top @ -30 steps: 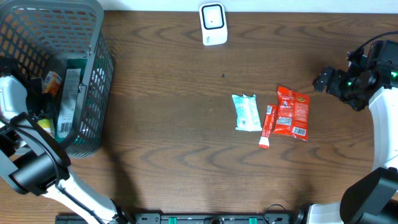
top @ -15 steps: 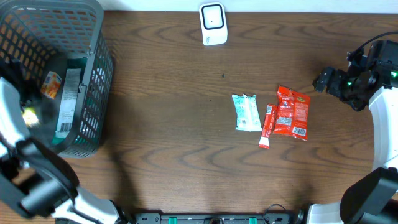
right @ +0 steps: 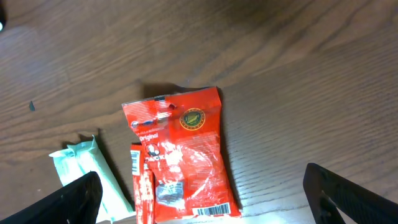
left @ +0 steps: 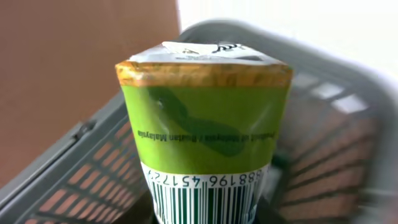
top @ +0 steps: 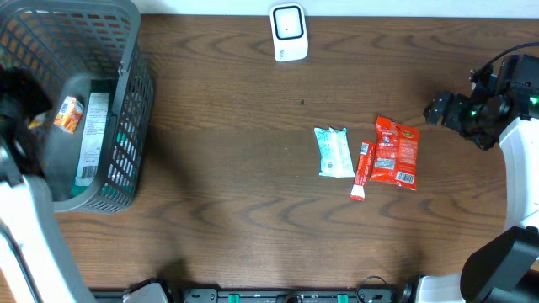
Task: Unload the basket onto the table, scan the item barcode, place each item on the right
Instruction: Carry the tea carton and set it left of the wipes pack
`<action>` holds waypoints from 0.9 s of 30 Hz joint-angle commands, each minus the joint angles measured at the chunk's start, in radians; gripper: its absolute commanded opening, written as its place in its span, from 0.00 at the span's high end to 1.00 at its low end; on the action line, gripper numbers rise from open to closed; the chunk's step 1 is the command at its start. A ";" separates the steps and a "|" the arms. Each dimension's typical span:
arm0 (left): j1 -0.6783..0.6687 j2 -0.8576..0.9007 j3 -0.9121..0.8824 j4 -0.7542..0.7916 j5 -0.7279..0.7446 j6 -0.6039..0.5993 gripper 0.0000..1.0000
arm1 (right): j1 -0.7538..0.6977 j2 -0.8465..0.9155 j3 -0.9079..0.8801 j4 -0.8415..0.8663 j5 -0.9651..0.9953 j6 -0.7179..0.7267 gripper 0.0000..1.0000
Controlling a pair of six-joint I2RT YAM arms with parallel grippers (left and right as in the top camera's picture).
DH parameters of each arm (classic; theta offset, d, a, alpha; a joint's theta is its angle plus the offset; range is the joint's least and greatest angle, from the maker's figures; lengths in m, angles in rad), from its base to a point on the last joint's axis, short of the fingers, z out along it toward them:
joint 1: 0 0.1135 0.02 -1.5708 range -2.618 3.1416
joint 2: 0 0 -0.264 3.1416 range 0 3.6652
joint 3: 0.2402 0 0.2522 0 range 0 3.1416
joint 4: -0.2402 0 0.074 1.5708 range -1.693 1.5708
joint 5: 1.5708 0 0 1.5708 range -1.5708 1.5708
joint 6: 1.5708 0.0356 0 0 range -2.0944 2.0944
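Note:
A green packet (left: 205,118) with an orange top band and a barcode along its lower edge fills the left wrist view, held up over the grey basket (left: 93,168). My left gripper (top: 18,94) is shut on it at the far left of the overhead view, where the arm hides the packet. The white scanner (top: 288,32) stands at the table's far edge, middle. Off to the right, my right gripper (top: 438,109) hangs open and holds nothing. Its dark fingertips (right: 81,193) frame a red pouch (right: 180,155) below.
The grey mesh basket (top: 126,101) at the far left holds two other packets. On the table lie a mint-green packet (top: 334,152), a thin red stick pack (top: 363,171) and the red pouch (top: 396,151), side by side right of centre.
My left arm has risen out of the basket and swung left and up with the green packet. The right arm and the table items have not moved.

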 commanded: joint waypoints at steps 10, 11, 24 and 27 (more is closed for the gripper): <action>-0.532 -0.161 0.029 -0.181 0.011 -0.394 0.71 | -0.006 0.004 0.010 -0.001 -0.005 -0.010 0.01; -0.572 -0.147 0.020 -0.201 0.011 -0.408 0.71 | -0.006 0.004 0.010 -0.001 -0.005 -0.010 0.01; -1.035 0.383 -0.112 -0.146 0.015 -0.525 0.71 | -0.006 0.004 0.010 -0.002 -0.005 -0.010 0.01; -1.090 0.513 -0.112 -0.076 0.045 -0.525 0.71 | -0.006 0.004 0.010 -0.001 -0.005 -0.010 0.01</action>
